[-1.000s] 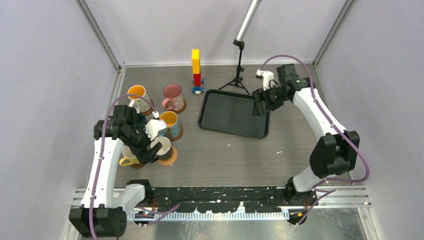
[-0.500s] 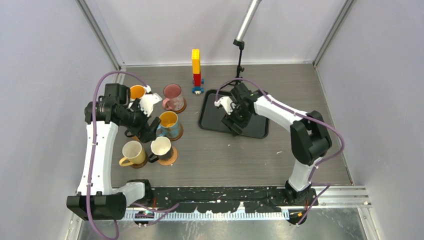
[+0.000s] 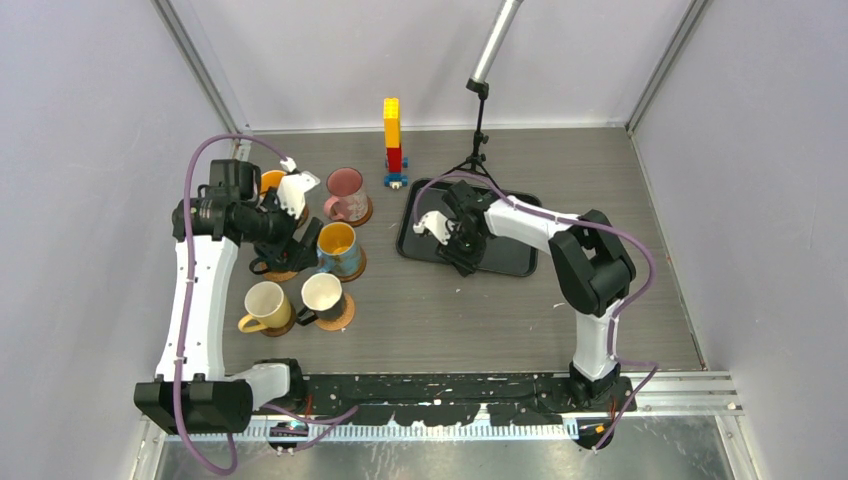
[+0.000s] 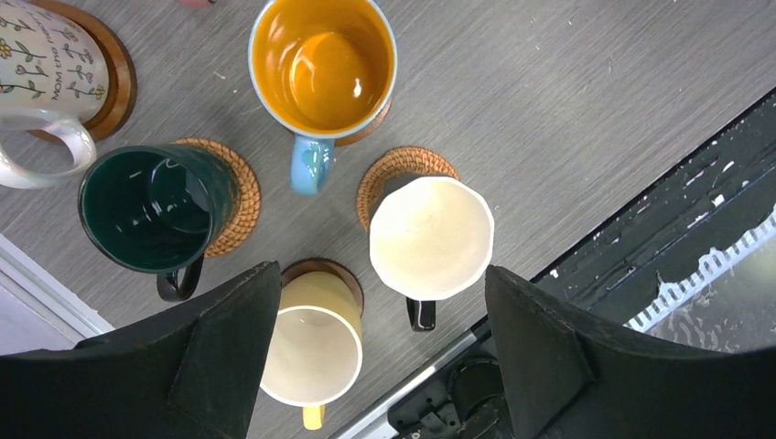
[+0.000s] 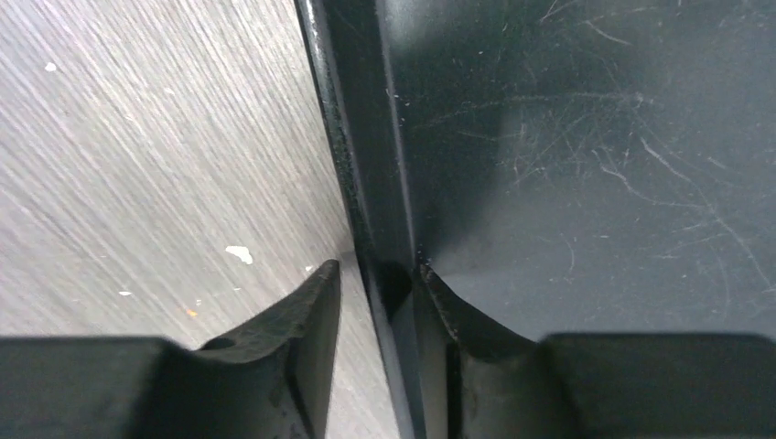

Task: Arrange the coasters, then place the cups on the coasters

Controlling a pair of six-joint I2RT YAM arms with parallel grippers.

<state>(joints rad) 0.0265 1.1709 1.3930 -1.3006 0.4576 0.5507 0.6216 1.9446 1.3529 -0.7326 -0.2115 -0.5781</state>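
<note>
Five cups show under my left wrist, each on a coaster: the dark teal cup (image 4: 151, 206) on a woven coaster (image 4: 236, 197), the white cup (image 4: 430, 238) on another woven coaster (image 4: 403, 165), the cream-yellow cup (image 4: 311, 343), the blue cup (image 4: 322, 69) and the patterned cup (image 4: 41, 73). The pink cup (image 3: 345, 192) stands on its coaster further back. My left gripper (image 4: 382, 270) hangs open above them, holding nothing. My right gripper (image 5: 378, 267) is low at the black tray (image 5: 595, 137), one finger outside its rim and one inside, closing on it.
The black tray (image 3: 500, 215) lies at mid-table with my right gripper (image 3: 455, 245) at its near-left part. A yellow-red-blue brick tower (image 3: 392, 140) and a camera tripod (image 3: 478, 150) stand behind it. Walls close in on both sides.
My right arm has swung from the tray's far right corner to its near-left rim and its jaws are closing there. My left arm has drawn back from the near cups, still open.
</note>
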